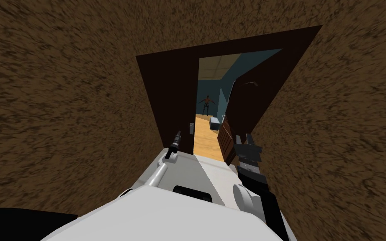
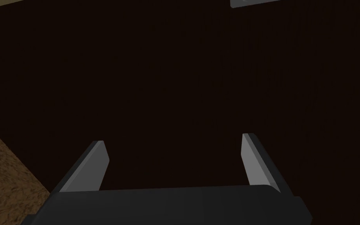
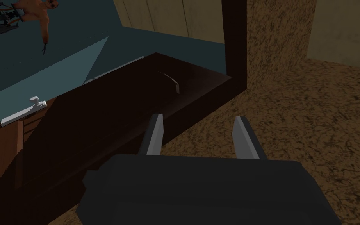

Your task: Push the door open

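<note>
Dark brown door [image 1: 246, 104], thin grey handle [image 3: 171, 81], stands partly open; left gripper [image 2: 173, 138] and right gripper [image 3: 198, 117] both spread

left arm [image 1: 159, 172] and right arm [image 1: 250, 165] both reach forward, jaws parted on each.

Mottled brown walls [image 1: 62, 104] close in on both sides. Through the opening ahead are a light wooden floor [image 1: 204, 142], a blue-grey wall [image 1: 214, 90] and a pale panelled ceiling [image 1: 215, 62]. A small grey box [image 1: 215, 122] sits on that floor, near a brown slatted cabinet [image 1: 226, 136]. An orange-brown figure [image 1: 206, 103] stands at the far wall, arms out.
</note>
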